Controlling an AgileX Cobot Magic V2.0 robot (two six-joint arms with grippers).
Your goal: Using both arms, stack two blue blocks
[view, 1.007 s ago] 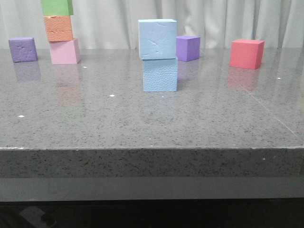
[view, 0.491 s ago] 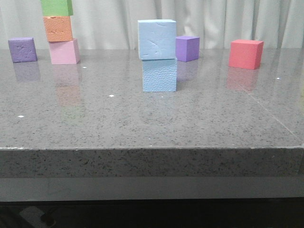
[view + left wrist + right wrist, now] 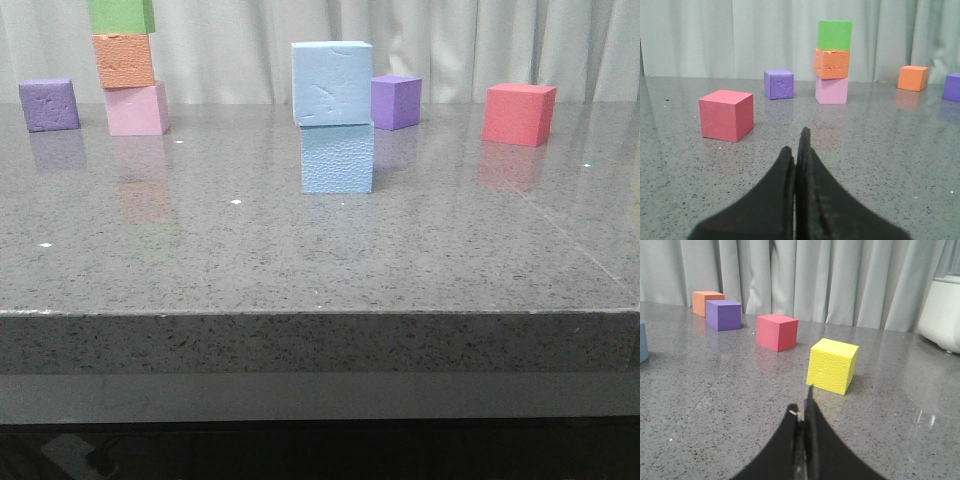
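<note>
Two pale blue blocks stand stacked at the table's middle in the front view: the upper one (image 3: 332,83) rests on the lower one (image 3: 338,157), shifted slightly left. No arm shows in the front view. My left gripper (image 3: 796,150) is shut and empty, low over the table, with no blue block in its view. My right gripper (image 3: 804,407) is shut and empty; a sliver of a blue block (image 3: 642,342) shows at the edge of its view.
A green-orange-pink tower (image 3: 126,68) and a purple cube (image 3: 49,104) stand back left. A purple cube (image 3: 396,100) sits behind the stack, a red cube (image 3: 519,112) back right. A yellow cube (image 3: 834,365) lies just ahead of my right gripper, a red cube (image 3: 726,114) ahead of my left.
</note>
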